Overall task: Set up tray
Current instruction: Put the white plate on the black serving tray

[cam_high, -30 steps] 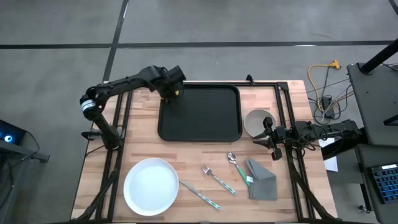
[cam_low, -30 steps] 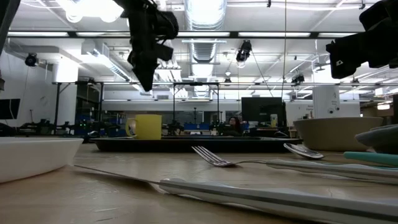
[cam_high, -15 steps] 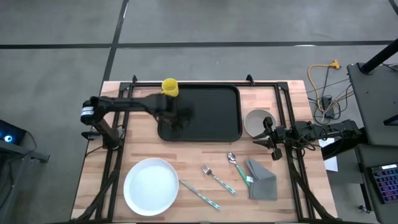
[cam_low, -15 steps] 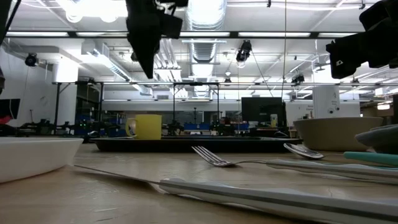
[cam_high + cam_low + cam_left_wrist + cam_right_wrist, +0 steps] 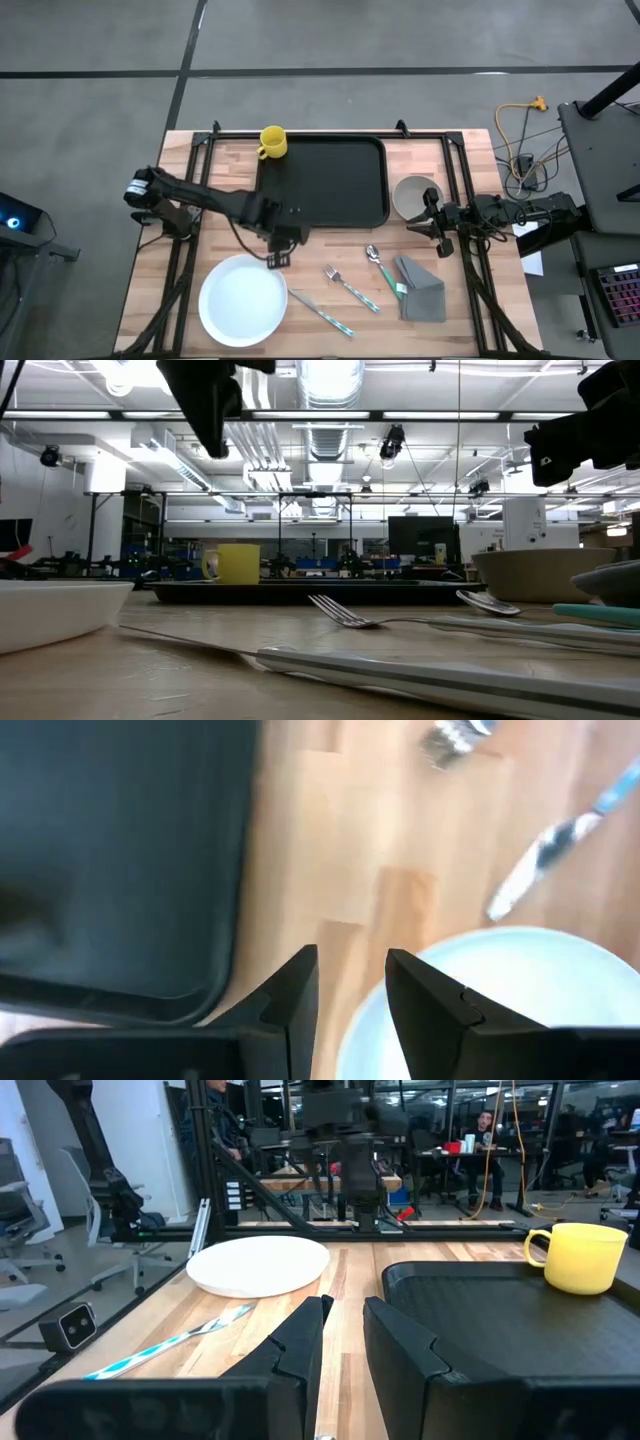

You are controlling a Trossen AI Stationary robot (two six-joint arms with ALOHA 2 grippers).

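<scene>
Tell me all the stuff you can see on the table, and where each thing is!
tray: 1, black, far middle of the table
mug: 1, yellow, at the tray's far left corner
bowl: 1, beige, right of the tray
plate: 1, white, near left
fork: 1, silver, near middle
spoon: 1, green handle, right of the fork
knife: 1, green handle, beside the plate
napkin: 1, grey, near right
left gripper: 1, dark, open, empty, above the plate's far edge
right gripper: 1, dark, empty, by the bowl
</scene>
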